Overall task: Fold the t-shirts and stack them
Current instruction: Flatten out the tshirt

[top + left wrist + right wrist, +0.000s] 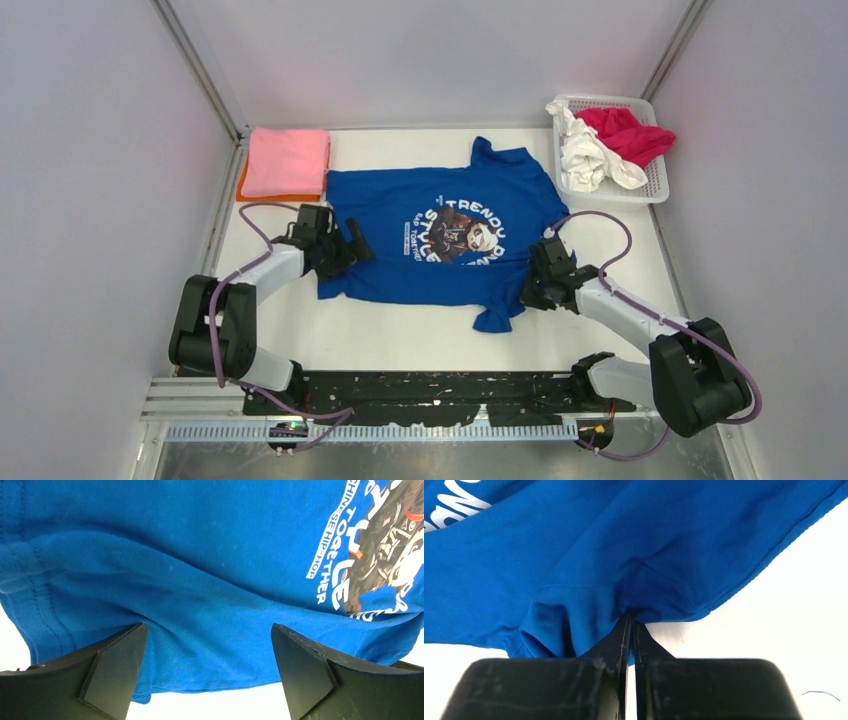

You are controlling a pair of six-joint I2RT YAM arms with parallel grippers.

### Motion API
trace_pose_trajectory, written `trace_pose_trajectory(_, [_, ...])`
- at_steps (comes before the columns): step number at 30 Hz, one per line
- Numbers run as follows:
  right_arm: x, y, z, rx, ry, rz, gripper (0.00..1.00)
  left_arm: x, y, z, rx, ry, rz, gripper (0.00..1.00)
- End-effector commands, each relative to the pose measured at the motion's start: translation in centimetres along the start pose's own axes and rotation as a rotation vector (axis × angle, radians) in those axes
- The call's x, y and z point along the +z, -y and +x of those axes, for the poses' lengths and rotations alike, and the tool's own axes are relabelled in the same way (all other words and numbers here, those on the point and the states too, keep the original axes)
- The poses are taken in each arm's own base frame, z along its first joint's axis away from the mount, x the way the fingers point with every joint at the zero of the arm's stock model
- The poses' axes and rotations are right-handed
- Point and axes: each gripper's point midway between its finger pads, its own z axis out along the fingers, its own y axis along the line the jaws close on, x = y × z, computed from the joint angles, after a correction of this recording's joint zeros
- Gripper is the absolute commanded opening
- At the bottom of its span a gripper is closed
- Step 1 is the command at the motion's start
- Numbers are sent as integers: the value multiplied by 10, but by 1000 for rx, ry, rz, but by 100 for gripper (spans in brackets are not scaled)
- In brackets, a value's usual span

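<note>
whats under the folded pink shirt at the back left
An orange t-shirt lies under the folded pink t-shirt; only a thin strip shows along its near and left edges. The rest is covered, so whether anything else lies beneath cannot be told.

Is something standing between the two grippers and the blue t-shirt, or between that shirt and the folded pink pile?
Nothing visible does. The left gripper is open directly over one edge of the blue t-shirt, and the right gripper is shut on the other edge. The shirt's edge touches the folded pink pile.
</note>
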Motion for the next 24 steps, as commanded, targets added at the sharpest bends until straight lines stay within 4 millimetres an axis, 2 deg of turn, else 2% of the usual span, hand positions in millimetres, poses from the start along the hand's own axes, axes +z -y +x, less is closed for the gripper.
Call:
trace_pose_trajectory(1, [-5,2,-11,-12,25,44,6,5,-12,-7,-28,4,-31,100])
trace_pose_trajectory(4, [-29,-3,-22,-92,16,49,5,4,-20,-7,-40,8,-54,100])
trace_pose_trajectory(5, [-43,-4,-25,-129,-11,59,5,4,-21,-7,-41,12,-61,100])
trace_pose_trajectory(6, [-57,-10,-37,-141,0,58,5,3,-23,-7,-42,12,-70,100])
trace_pose_trajectory(7, [-68,7,-27,-166,-54,140,5,3,-25,-6,-44,10,-76,100])
trace_pose_trajectory(8, [-80,6,-36,-172,-40,160,5,2,-26,-6,-44,11,-80,100])
trace_pose_trajectory(9, [-92,22,-30,-188,-71,235,5,2,-27,-6,-45,13,-84,100])
trace_pose_trajectory(10, [-101,23,-35,-188,-59,252,5,1,-29,-5,-45,15,-90,100])
trace_pose_trajectory(11, [-111,34,-30,-195,-75,299,5,1,-30,-5,-46,17,-96,100])
trace_pose_trajectory(14, [-128,44,-33,-192,-68,357,5,1,-30,-6,-46,15,-97,100])
trace_pose_trajectory(15, [-130,50,-34,-198,-71,394,9,0,-29,-6,-47,14,-94,100])
trace_pose_trajectory(16, [-131,51,-36,-199,-66,407,14,0,-28,-6,-46,13,-88,100])
trace_pose_trajectory(17, [-129,55,-37,-205,-67,433,31,0,-27,-6,-44,8,-81,100])
trace_pose_trajectory(18, [-128,56,-38,-205,-68,446,39,-1,-25,-6,-44,8,-73,100])
trace_pose_trajectory(19, [-125,57,-41,-206,-62,466,59,-2,-24,-5,-43,5,-68,100])
trace_pose_trajectory(20, [-122,58,-46,-199,-40,479,66,-3,-22,-4,-42,5,-57,100])
trace_pose_trajectory(21, [-120,58,-48,-197,-31,489,79,-6,-20,-4,-43,6,-46,100])
trace_pose_trajectory(24, [-120,53,-68,-166,83,476,98,-16,-10,-1,-44,10,5,100])
